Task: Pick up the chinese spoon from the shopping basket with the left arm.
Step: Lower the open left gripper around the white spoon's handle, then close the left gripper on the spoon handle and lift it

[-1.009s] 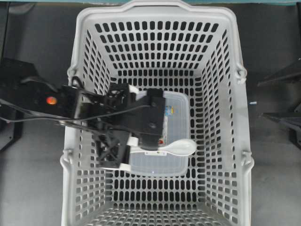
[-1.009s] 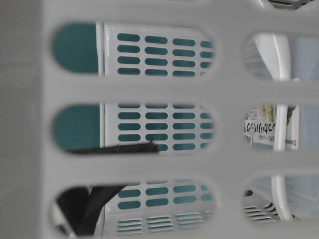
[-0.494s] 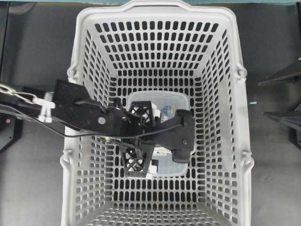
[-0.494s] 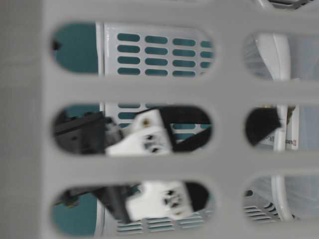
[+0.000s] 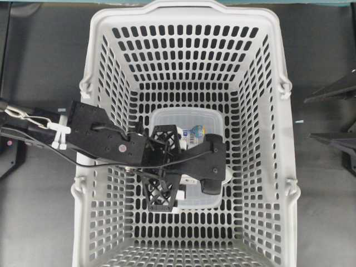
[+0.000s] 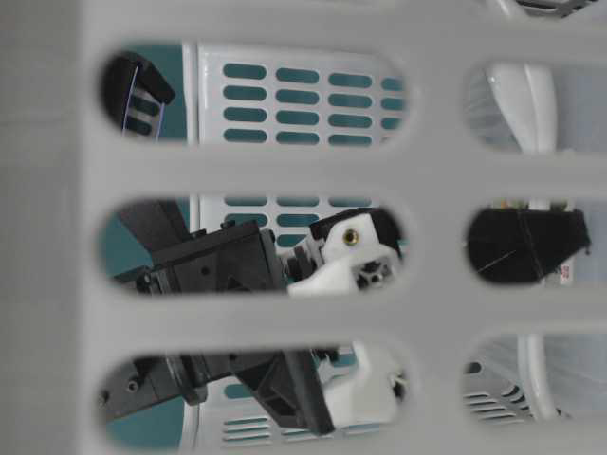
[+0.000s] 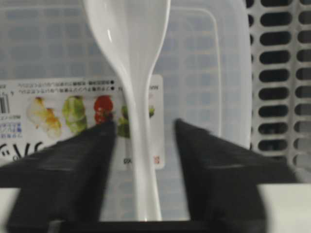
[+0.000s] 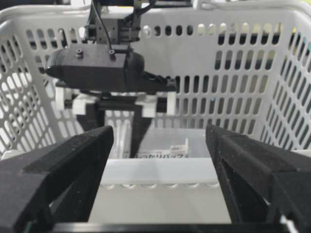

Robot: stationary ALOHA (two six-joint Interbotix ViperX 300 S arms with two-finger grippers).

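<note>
From overhead, the left arm (image 5: 111, 146) hides the chinese spoon (image 7: 130, 73) between its jaws. In the left wrist view the spoon's bowl is cut off ahead of the jaws, and both fingers (image 7: 73, 170) are blurred.

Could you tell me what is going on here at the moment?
The left arm has reached down into the shopping basket, over a clear lidded food box. The chinese spoon lies on that box, its handle between the left claw's open fingers, not yet gripped. The right claw waits outside the basket, open.
</note>
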